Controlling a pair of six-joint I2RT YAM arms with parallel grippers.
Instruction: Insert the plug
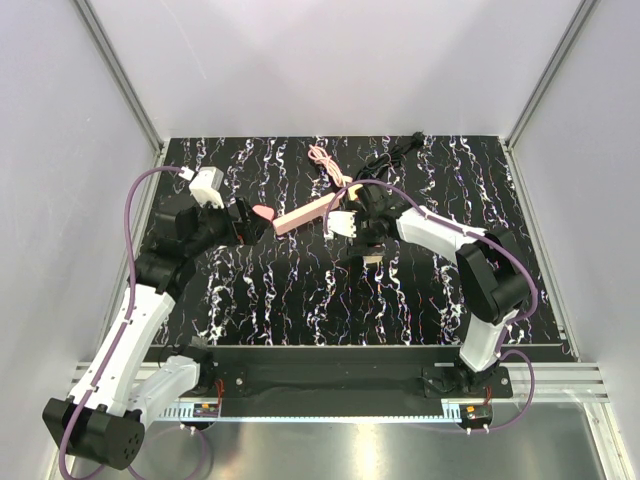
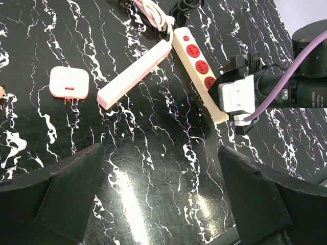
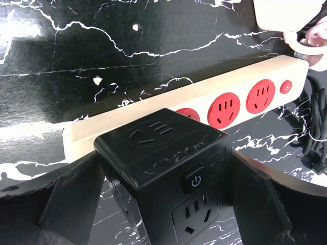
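the plug is a black cube adapter (image 3: 153,145): glossy, with a socket face moulded into its top, a round power button on the side nearest my right wrist camera and another socket below it. my right gripper (image 3: 166,173) is open around it, one finger off each flank, so it fills the middle of that view. it sits right against the beige power strip (image 3: 240,104), over the end away from the strip's red switch (image 3: 286,87). two red sockets show clear beside it and a third is half hidden behind the cube's top edge. i cannot tell from here whether its prongs are in a socket or only above one.

my left gripper (image 2: 159,153) is spread wide and holds nothing, hanging over bare black marbled surface (image 2: 153,204). the same strip (image 2: 199,69) lies well ahead of it and to the right, with the right arm's white wrist block (image 2: 237,97) at its near end.

a second beige strip (image 2: 135,74) lies on its side just left of the first, the two far ends almost meeting in a v. a small pink-and-white adapter (image 2: 69,82) lies apart to the left, prongs toward me. a pink cable (image 2: 153,13) and a black cable (image 2: 186,6) bunch at the far ends. a black cord (image 3: 317,122) runs down beside the switch end, close to the strip.
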